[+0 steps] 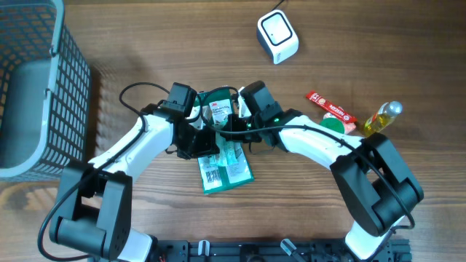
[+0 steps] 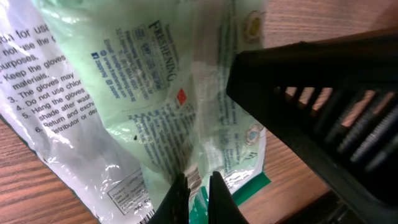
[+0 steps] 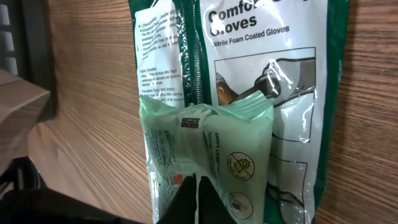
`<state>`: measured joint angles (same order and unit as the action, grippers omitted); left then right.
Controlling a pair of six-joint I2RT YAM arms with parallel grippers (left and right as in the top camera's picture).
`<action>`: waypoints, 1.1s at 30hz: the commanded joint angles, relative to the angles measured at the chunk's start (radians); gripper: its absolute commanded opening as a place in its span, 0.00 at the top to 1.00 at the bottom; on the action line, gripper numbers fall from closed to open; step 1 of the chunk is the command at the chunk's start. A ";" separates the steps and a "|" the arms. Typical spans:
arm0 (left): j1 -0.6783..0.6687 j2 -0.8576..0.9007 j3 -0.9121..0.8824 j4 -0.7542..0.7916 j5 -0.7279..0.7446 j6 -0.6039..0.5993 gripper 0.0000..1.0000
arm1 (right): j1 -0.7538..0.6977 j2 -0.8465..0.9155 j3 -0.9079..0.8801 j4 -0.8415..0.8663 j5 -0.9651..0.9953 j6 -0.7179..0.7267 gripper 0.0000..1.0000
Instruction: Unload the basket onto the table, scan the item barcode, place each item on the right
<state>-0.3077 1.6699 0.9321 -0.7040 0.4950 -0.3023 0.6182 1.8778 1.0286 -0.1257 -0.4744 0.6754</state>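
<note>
Looking down from overhead, I can hardly see the pale green packet (image 1: pixel 220 111): both arms meet over it at the middle of the table (image 1: pixel 145 44) and cover most of it. The wrist cameras show more. The left gripper (image 2: pixel 199 182) has its fingers pressed together on the packet's lower seam. The right gripper (image 3: pixel 196 184) is likewise pinched shut on an edge of the same packet, so both hold it above the wood.

In the left wrist view the packet covers about half the frame and its top is cut off. The small print is blurred, and I cannot tell where its barcode sits. A black part of the right arm (image 2: pixel 323 106) blocks the right side of that view.

A glove pack (image 3: pixel 267 93) lies flat on the table under the packet, its far end cut off in the right wrist view and its middle hidden by the packet. Overhead, a barcode (image 1: pixel 211 175) shows on the glove pack's near left corner.

The white scanner (image 1: pixel 277 36) stands at the far side, right of centre, well apart from the packet. A grey mesh basket (image 1: pixel 69 87) sits far left, partly out of frame. To the right lie a red stick pack (image 1: pixel 329 108) and a yellow bottle (image 1: pixel 384 118). Between them is a green round thing (image 1: pixel 333 122), half hidden by the right arm and too small to identify.
</note>
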 commanded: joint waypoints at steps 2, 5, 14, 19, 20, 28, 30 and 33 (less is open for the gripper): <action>-0.006 0.013 -0.071 0.063 -0.017 -0.047 0.96 | 0.002 0.015 -0.006 -0.001 0.031 -0.017 0.96; -0.006 0.013 -0.101 0.076 -0.018 -0.047 0.96 | 0.002 0.042 -0.006 -0.034 0.077 0.014 0.96; -0.006 0.013 -0.183 0.058 -0.105 -0.080 0.96 | -0.010 0.123 -0.006 -0.017 0.089 0.091 0.96; -0.005 0.013 -0.226 0.037 -0.164 -0.080 0.96 | -0.010 0.123 -0.006 -0.017 0.093 0.090 0.96; -0.004 0.012 -0.225 0.023 -0.164 -0.080 0.96 | -0.010 0.123 -0.006 -0.017 0.093 0.090 0.96; -0.004 -0.124 -0.079 -0.082 -0.164 -0.073 0.96 | -0.010 0.123 -0.006 -0.013 0.092 0.090 0.96; -0.004 -0.181 -0.021 -0.089 -0.164 -0.081 0.96 | -0.010 0.123 -0.006 -0.013 0.092 0.090 0.96; -0.004 -0.210 0.003 -0.025 -0.164 -0.080 0.96 | -0.010 0.123 -0.006 -0.013 0.092 0.090 0.95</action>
<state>-0.3080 1.4986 0.9005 -0.7704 0.3511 -0.3737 0.6170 1.9377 1.0386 -0.1246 -0.4747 0.7597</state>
